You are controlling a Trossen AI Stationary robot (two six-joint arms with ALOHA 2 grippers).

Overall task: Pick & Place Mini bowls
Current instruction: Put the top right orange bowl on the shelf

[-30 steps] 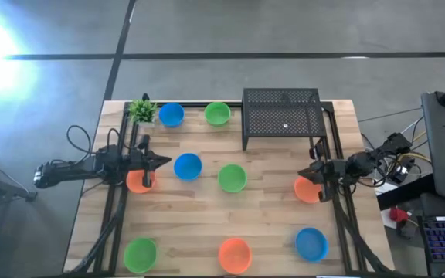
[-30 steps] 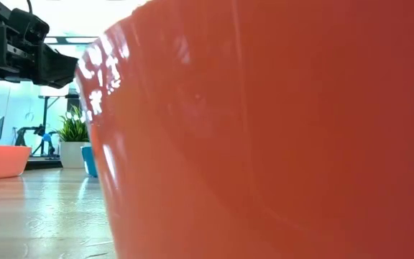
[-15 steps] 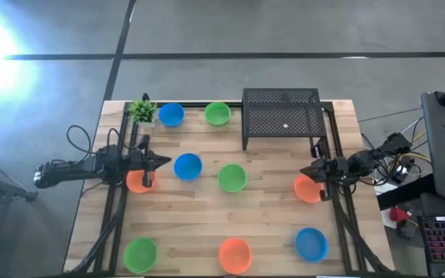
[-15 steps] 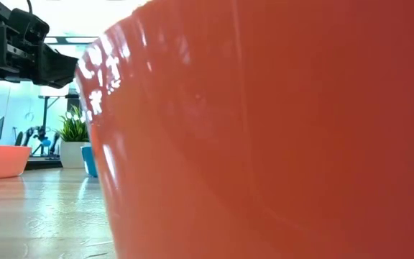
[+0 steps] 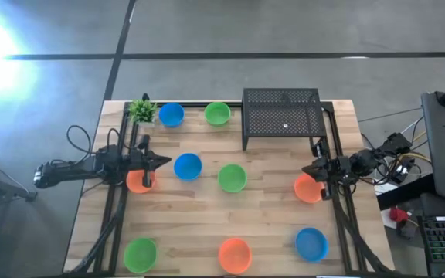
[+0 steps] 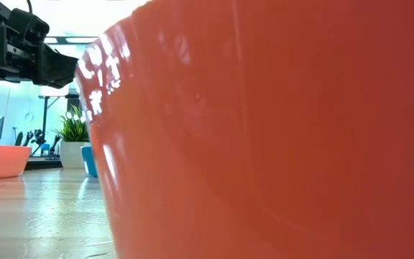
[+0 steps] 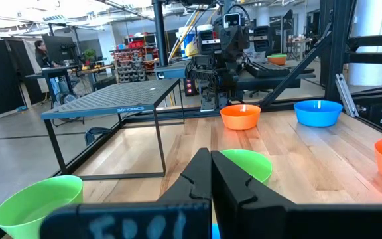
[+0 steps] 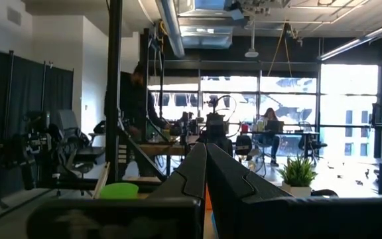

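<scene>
The black mesh stand (image 5: 282, 116) sits at the far edge of the wooden table (image 5: 269, 208), and everything else lies around it; just beside its left side are a green bowl (image 5: 217, 113) and then a blue bowl (image 5: 171, 115), with the small plant (image 5: 142, 110) touching that blue one's outer side. Nearer than the stand, in a middle row, a second blue bowl (image 5: 188, 166) and a green bowl (image 5: 232, 177) lie close together; an orange bowl (image 5: 138, 181) is at the left end of that row and another orange bowl (image 5: 307, 188) is just below the stand's right leg. Along the near edge, well apart from the stand, are a green bowl (image 5: 140, 252), an orange bowl (image 5: 235, 254) and a blue bowl (image 5: 311, 243); the near orange one fills most of the low view.

The left gripper (image 5: 163, 161) hovers above the left orange bowl's rim, fingers pressed together with nothing between them; the right gripper (image 5: 306, 171) hangs over the right orange bowl's far edge, likewise clamped closed and holding nothing.
</scene>
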